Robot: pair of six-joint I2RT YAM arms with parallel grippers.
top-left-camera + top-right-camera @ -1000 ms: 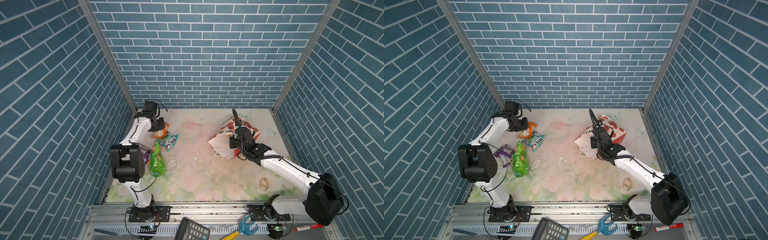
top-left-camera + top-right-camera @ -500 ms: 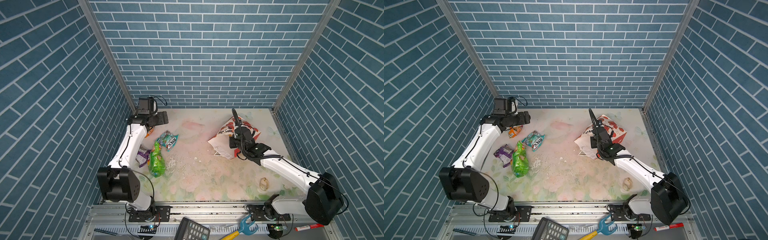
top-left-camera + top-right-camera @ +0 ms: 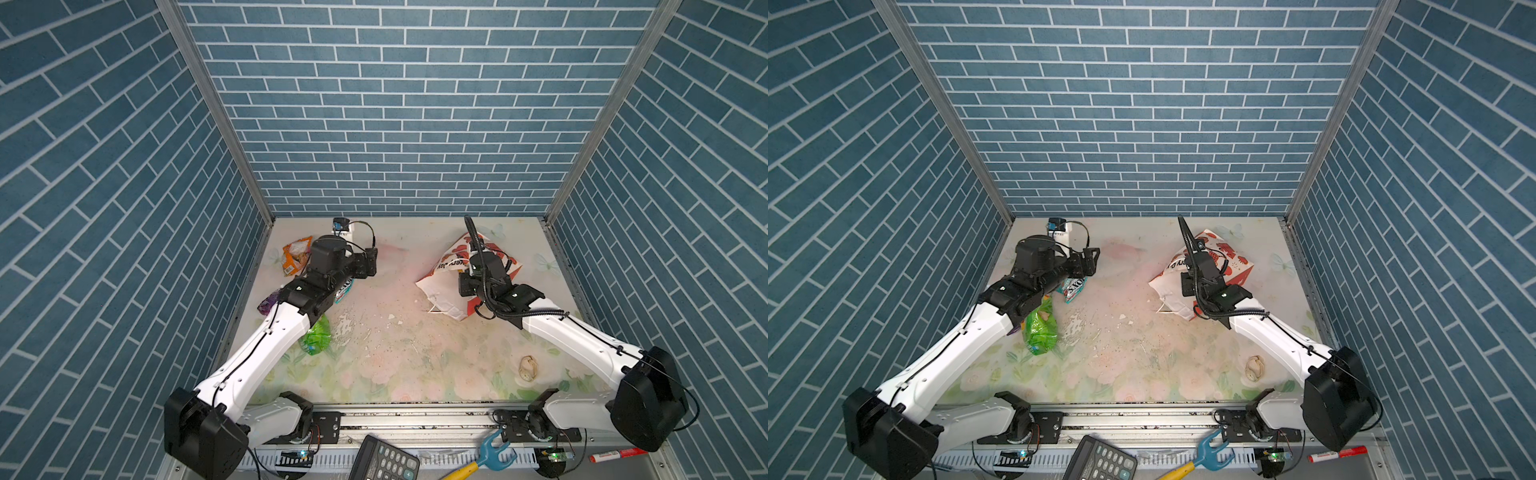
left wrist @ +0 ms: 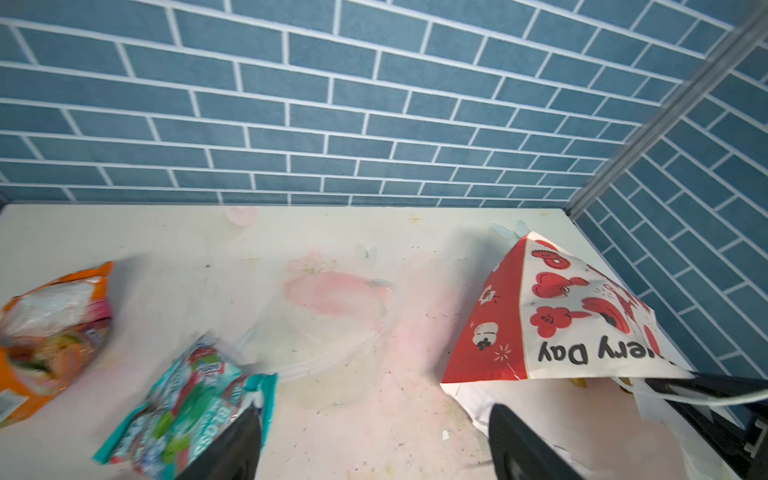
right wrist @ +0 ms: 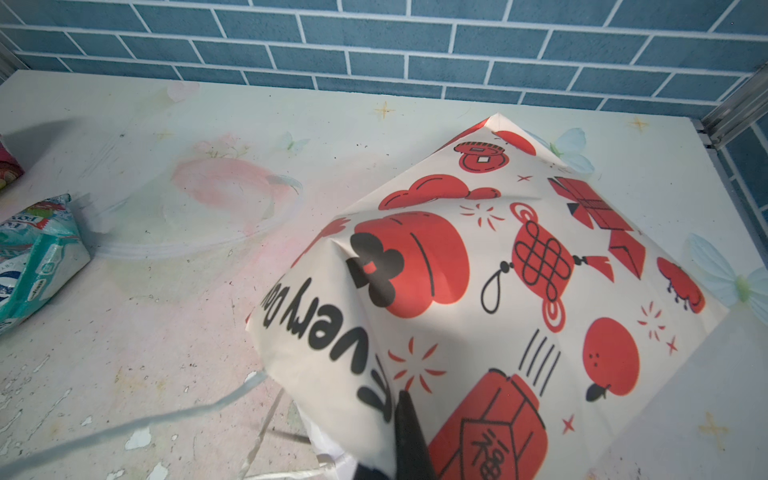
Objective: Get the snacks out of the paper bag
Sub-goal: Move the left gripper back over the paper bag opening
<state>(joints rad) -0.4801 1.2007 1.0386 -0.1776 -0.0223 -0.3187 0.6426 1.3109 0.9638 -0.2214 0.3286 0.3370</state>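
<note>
left gripper: swung clear of the orange packet at back left, jaws wide, empty. right gripper: pinching the paper bag, table's right. i keep its mouth lifted and enter low.

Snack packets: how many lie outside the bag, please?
4, all left: orange packet farthest back, teal packet nearest the middle, purple packet leftmost, green packet nearest. The bag may hide more.
</note>
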